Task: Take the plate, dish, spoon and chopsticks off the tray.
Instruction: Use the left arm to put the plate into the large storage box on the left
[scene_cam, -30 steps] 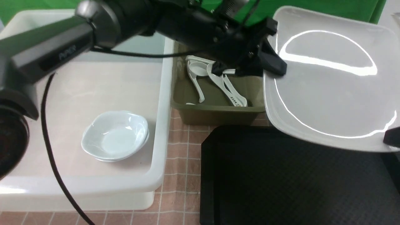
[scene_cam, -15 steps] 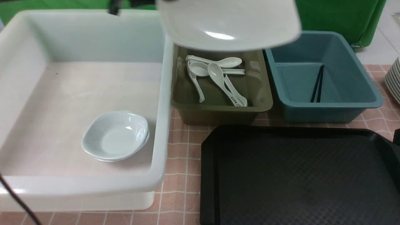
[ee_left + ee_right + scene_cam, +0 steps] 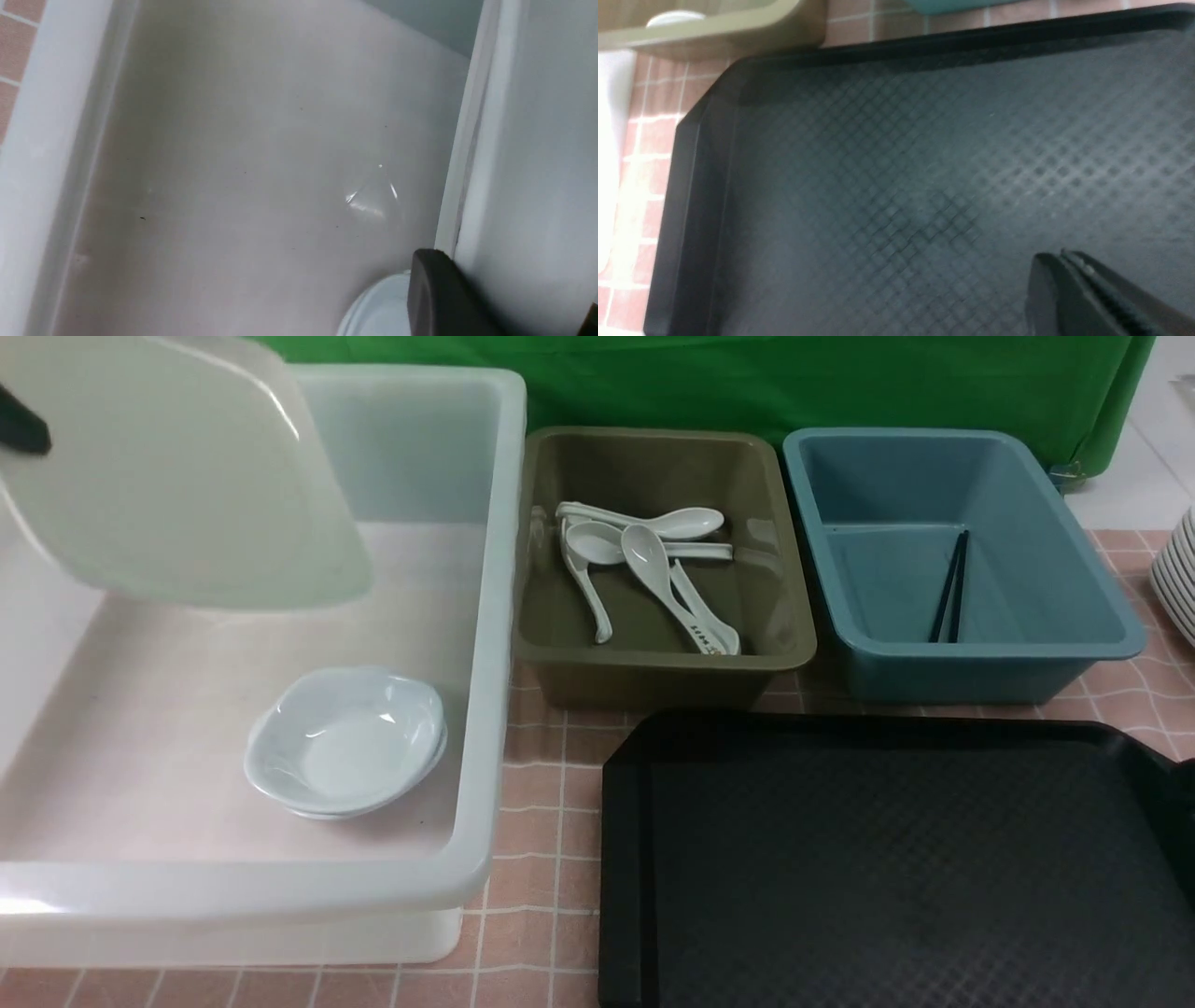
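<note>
Your left gripper (image 3: 509,305) pinches the plate (image 3: 177,476) by its rim, tilted above the white bin (image 3: 485,616); your right gripper (image 3: 1062,267) is pressed together, holding nothing, over the tray (image 3: 878,186), well apart from the plate

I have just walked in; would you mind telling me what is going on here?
The left gripper holds the white plate above the white bin, where small dishes sit. The spoon lies in the olive bin with other spoons, the chopsticks in the blue bin. The tray looks bare; the right gripper hangs shut above it.
</note>
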### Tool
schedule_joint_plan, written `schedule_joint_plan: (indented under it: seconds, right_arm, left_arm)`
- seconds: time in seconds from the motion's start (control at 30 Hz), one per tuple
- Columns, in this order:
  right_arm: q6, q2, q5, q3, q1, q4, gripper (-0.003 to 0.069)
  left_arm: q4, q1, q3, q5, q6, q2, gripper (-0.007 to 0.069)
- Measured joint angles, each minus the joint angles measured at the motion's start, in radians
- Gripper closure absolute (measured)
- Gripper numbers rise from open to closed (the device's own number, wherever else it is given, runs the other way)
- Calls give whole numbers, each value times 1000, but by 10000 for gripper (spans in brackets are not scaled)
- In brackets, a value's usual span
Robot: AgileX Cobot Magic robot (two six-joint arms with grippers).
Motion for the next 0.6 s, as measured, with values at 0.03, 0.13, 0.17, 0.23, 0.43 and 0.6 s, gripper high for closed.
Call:
schedule_joint_plan:
  seconds: [0.03, 0.13, 0.17, 0.23, 0.43, 0.6]
  right_arm:
    - [-5, 3, 0, 0, 11, 0, 629]
    - [-11, 11, 0, 0, 36, 0, 629]
    - [-11, 12, 0, 0, 46, 0, 629]
    - [-11, 13, 1, 0, 52, 0, 629]
    - [-11, 13, 12, 0, 72, 0, 627]
    - [-11, 13, 16, 0, 80, 0, 624]
  left_arm:
    - [4, 0, 1, -9, 22, 8, 562]
    - [2, 0, 2, -71, 88, 32, 562]
    - [-1, 0, 2, -106, 119, 43, 562]
    - [-2, 0, 2, -134, 146, 54, 562]
    - [-19, 0, 2, -195, 260, 103, 562]
    - [-55, 0, 2, -153, 322, 159, 562]
